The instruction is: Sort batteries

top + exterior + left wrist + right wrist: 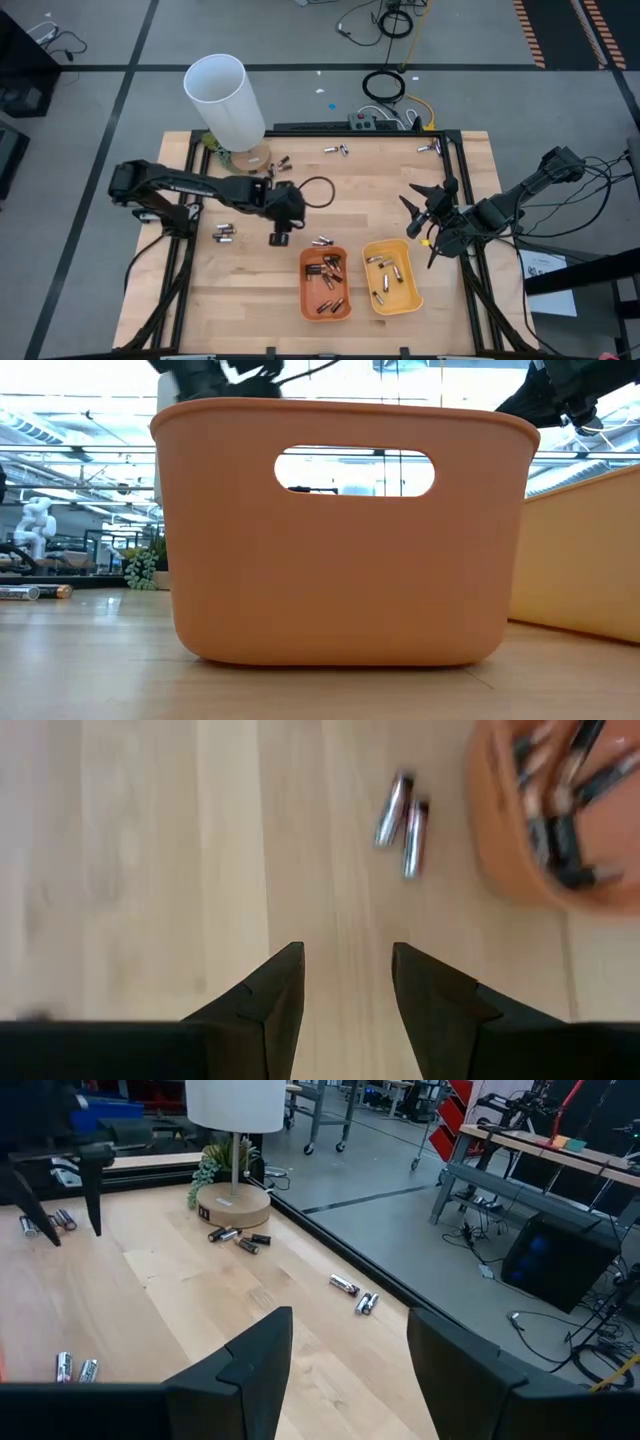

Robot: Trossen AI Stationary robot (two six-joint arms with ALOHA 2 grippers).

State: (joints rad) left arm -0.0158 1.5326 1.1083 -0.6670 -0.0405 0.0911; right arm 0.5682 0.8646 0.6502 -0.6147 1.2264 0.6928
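Observation:
Batteries lie scattered on the wooden table: a pair (321, 241) (402, 812) just beyond the orange tray (325, 283), a group (223, 232) at the left, and others near the lamp base (278, 165) and along the far edge (335, 149). The orange tray holds several dark batteries (560, 815); the yellow tray (392, 275) holds several silvery ones. My left gripper (279, 238) (345, 990) hangs open above bare wood left of the pair, pointing steeply down. My right gripper (415, 215) (350, 1360) waits open and raised at the table's right side.
A tall white tube (225, 100) on a round wooden base stands at the far left, with a small plant beside it. A black cable loop (315, 190) trails by my left wrist. A black frame (460, 200) rims the table. The two trays sit near the front edge.

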